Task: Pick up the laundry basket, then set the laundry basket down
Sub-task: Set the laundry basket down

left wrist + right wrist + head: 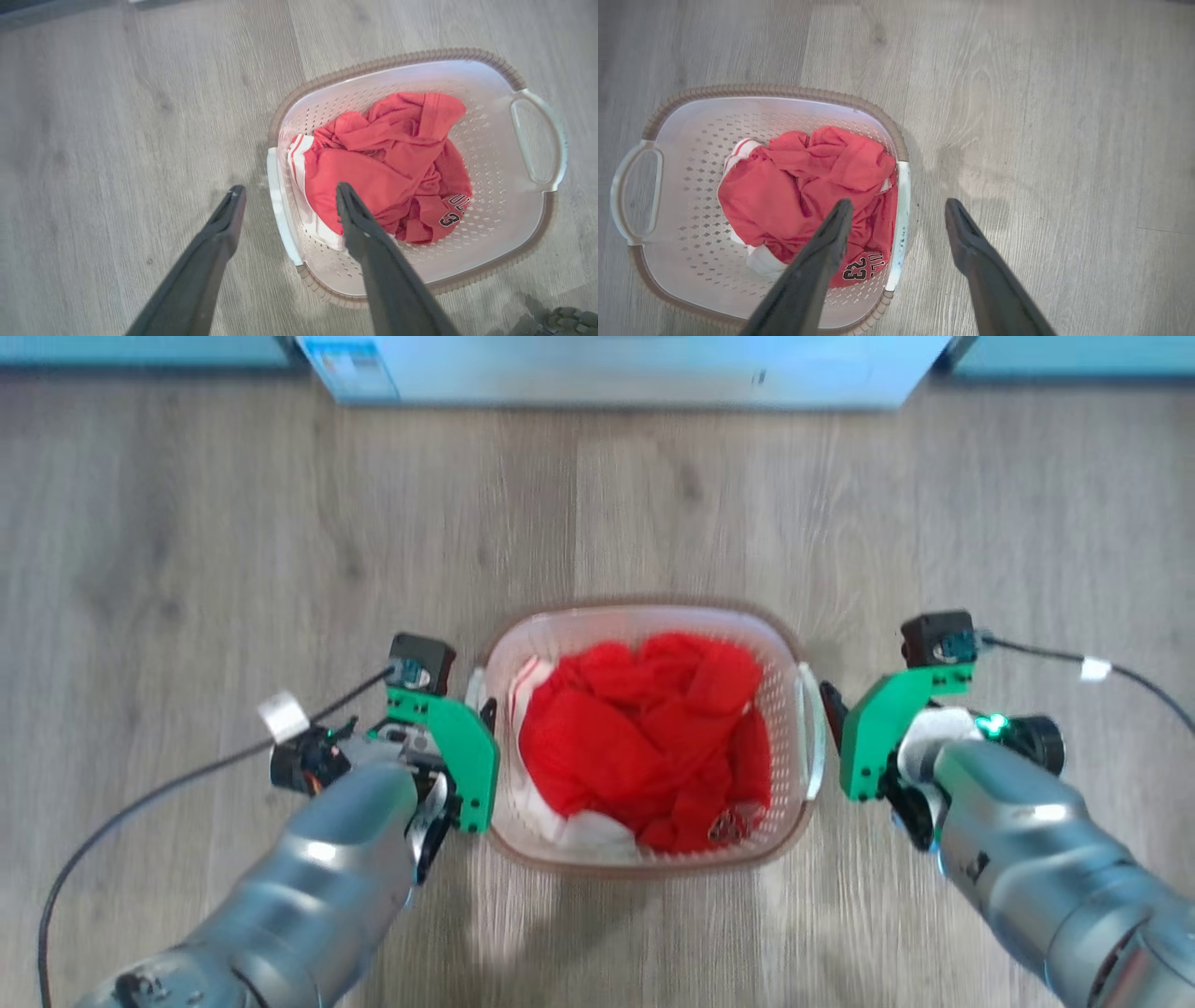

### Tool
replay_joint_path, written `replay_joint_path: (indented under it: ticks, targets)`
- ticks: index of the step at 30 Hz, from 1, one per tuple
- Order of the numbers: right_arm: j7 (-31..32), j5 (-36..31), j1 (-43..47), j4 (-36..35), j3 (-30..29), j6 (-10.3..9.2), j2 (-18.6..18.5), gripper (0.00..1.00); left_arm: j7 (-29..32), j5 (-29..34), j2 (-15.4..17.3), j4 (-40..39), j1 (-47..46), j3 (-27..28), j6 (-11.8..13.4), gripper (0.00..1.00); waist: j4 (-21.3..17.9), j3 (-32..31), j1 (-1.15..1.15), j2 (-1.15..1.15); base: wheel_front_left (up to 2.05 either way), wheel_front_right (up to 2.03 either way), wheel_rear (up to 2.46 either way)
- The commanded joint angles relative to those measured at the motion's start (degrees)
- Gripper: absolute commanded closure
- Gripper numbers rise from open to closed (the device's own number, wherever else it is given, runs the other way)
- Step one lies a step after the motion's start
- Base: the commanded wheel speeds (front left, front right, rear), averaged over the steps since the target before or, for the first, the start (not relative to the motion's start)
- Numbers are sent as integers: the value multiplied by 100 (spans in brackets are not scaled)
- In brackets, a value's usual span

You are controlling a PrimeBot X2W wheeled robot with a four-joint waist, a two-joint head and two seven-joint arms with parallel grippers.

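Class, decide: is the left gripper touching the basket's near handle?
Apart. In the left wrist view the left gripper is open, its fingers straddling the handle with a gap on each side.

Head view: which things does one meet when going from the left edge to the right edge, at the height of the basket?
A black cable → left gripper → laundry basket, with a red garment inside → right gripper → second black cable.
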Motion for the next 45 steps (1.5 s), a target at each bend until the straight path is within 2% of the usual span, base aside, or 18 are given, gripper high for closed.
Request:
replay_joint_path:
  ticks: [1,3,8,10,13,14,16,21,25,29,32,34,38,45]
  targets:
    - [-199,75,314,-44,-38,40,29,0,-246,8,85,29,51,64,-18,0,-15,-758,0,0,0,0,0]
    - [-423,153,414,-165,-145,40,-2,0,-533,23,85,33,145,66,-36,0,-12,-1156,0,0,0,0,0]
    - [-599,82,436,-391,-324,40,-94,0,-760,80,85,3,179,171,17,0,-26,-1638,0,0,0,0,0]
    - [-607,-67,325,-648,-718,40,-231,0,-782,182,101,-158,75,410,124,0,-38,-1840,0,0,0,0,0]
    - [-609,-619,384,-1229,-1553,40,-479,0,-786,617,305,-896,55,1182,397,0,-59,-2059,0,0,0,0,0]
    - [-610,-1196,594,-1707,-2236,40,-616,0,-787,1064,467,-1529,267,1806,577,0,-91,-2196,0,0,0,0,0]
    - [-610,-1936,921,-2277,-2988,40,-703,0,-788,1598,592,-2227,584,2477,753,0,-114,-2305,0,0,0,0,0]
    - [-611,-3707,2083,-3921,-4751,40,-413,0,-788,3027,636,-3895,1590,3980,980,0,-164,-2432,0,0,0,0,0]
    - [-611,-4721,2916,-5116,-5536,40,5,0,-789,3974,486,-4968,2337,4998,1058,0,-171,-2476,0,0,0,0,0]
    - [-611,-5244,3497,-5903,-5819,40,226,0,-789,4632,266,-5813,2889,5747,1019,0,-152,-2486,0,0,0,0,0]
    - [-611,-5482,3793,-6220,-5849,40,289,0,-789,5046,163,-6198,3235,5950,902,0,-128,-2499,0,0,0,0,0]
    - [-611,-5581,3957,-6337,-5901,40,317,0,-789,5255,138,-5976,3500,5838,781,0,-121,-2531,0,0,0,0,0]
    - [-611,-5843,4228,-6419,-5988,40,352,0,-789,5682,112,-5924,3730,5765,874,0,-114,-2580,0,0,0,0,0]
    - [-611,-6033,4619,-6460,-6294,40,418,0,-789,5710,92,-5904,4059,5717,792,0,-117,-2652,0,0,0,0,0]
